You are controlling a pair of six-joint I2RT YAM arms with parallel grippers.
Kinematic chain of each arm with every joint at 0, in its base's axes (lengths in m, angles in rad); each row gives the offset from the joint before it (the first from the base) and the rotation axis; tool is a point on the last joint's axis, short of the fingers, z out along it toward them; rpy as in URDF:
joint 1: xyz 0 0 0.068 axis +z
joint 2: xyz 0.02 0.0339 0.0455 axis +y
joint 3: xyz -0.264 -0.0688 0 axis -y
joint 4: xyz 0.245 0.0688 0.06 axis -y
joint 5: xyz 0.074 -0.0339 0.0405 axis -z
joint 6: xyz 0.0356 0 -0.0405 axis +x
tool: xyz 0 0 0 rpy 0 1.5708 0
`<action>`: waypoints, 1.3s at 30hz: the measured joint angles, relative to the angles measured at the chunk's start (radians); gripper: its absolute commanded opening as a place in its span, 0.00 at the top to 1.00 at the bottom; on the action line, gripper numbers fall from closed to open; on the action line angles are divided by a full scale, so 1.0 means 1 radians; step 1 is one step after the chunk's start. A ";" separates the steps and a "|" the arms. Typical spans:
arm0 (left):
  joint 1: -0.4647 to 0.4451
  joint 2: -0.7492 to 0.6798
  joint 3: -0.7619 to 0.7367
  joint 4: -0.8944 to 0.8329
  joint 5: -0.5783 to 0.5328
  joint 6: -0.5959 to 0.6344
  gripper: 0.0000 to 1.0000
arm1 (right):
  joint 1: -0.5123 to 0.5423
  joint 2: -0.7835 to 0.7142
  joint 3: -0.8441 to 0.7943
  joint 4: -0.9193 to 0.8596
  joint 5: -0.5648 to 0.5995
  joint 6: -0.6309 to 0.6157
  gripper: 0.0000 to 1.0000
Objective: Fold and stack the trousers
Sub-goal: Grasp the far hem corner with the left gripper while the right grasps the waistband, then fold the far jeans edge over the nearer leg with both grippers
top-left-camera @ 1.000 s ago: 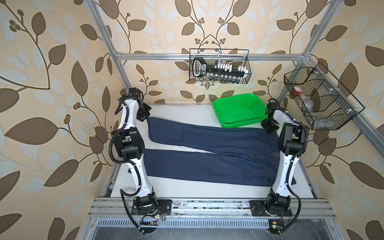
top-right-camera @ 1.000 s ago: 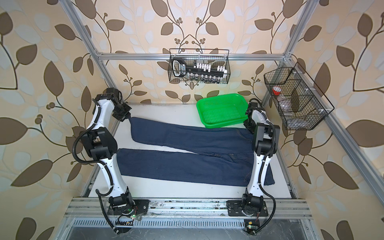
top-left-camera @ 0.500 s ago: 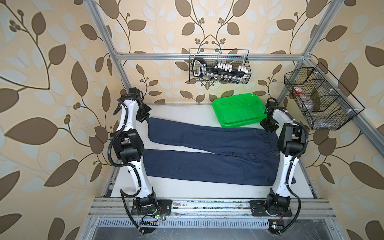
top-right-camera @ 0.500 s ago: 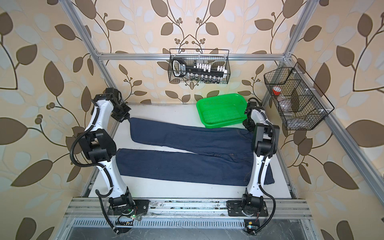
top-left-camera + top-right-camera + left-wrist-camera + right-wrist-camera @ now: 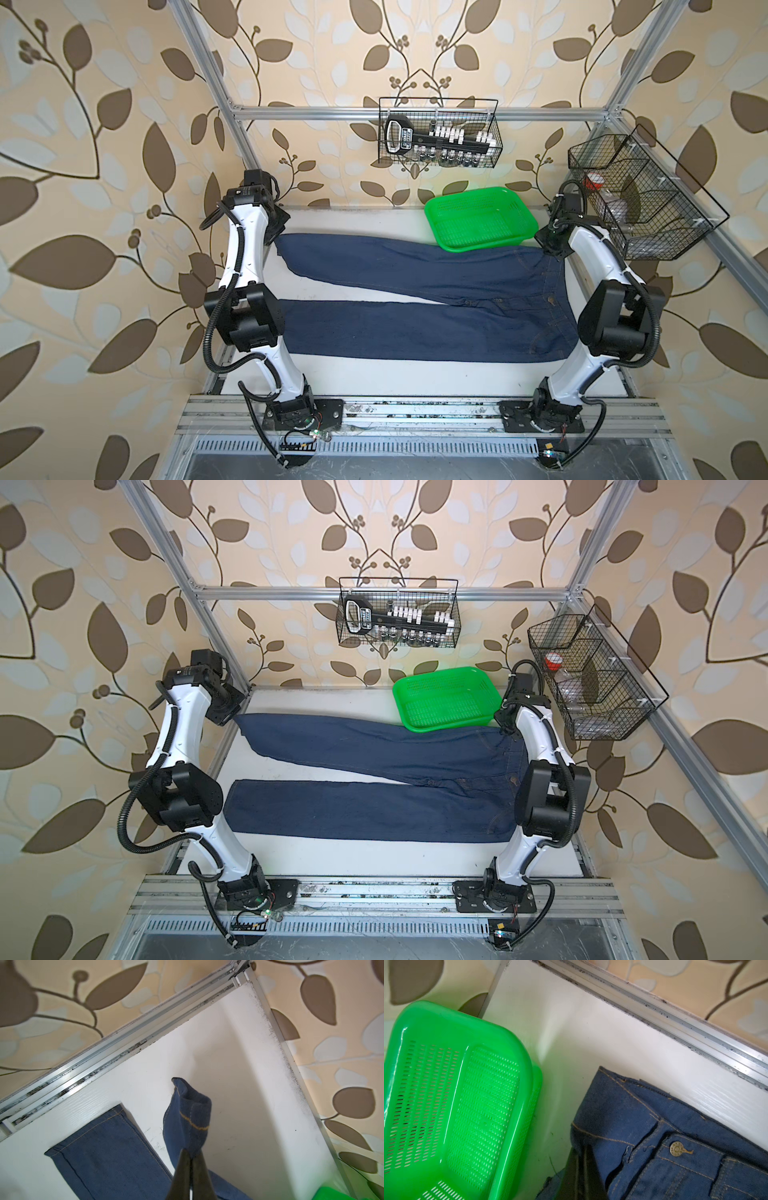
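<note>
The right fingers [image 5: 572, 1176] have snapped shut! A second ago they stood part open over the far corner of the waistband. Now the two dark tips are pressed together with denim bunched between them, and the brass button [image 5: 676, 1148] is just beside them. The left fingers [image 5: 181, 1172] have not changed: they are still clamped on the hem of the far leg. The wrist view shows that hem corner pulled up off the table [image 5: 374, 382], with tan stitching curling above the tips.

So where are the trousers [image 5: 415, 266]? They are strung between the two sets of fingers. The far leg runs from the left fingers to the waistband corner held by the right ones, and its middle lies flat in both top views. The other leg lies on the table toward the arm bases from both sets of fingers, apart from the far leg at the hem end. Nothing is touching it.

The green basket [image 5: 469, 245] sits near the right fingers, on the side away from the button (from above, its front edge looks to overlap the far leg's upper edge, so that's worth watching).

By my reading, both ends of the far edge are now held, so the grasping looks done and the first fold has not begun. The next move would be to lift both ends together and carry the far leg over onto the near one. The thin pinch at the waistband could slip, and the basket might get dragged.
</note>
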 measured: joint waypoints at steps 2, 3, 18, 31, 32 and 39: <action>0.000 -0.023 -0.031 -0.002 -0.024 -0.005 1.00 | -0.006 -0.042 -0.040 0.009 -0.010 0.000 1.00; 0.002 -0.038 -0.052 -0.001 -0.033 -0.008 1.00 | -0.010 -0.067 -0.063 0.014 -0.016 0.000 1.00; 0.069 -0.286 -0.333 0.058 -0.084 -0.041 1.00 | -0.082 -0.337 -0.318 0.055 -0.128 -0.041 1.00; 0.153 -0.477 -0.635 0.187 0.048 -0.031 1.00 | -0.162 -0.621 -0.534 -0.003 -0.175 0.008 1.00; 0.153 -0.476 -0.638 0.195 0.060 -0.023 1.00 | -0.164 -0.653 -0.545 -0.012 -0.175 0.008 1.00; 0.153 -0.478 -0.677 0.232 0.094 -0.006 1.00 | -0.215 -0.872 -0.681 -0.063 -0.180 0.019 1.00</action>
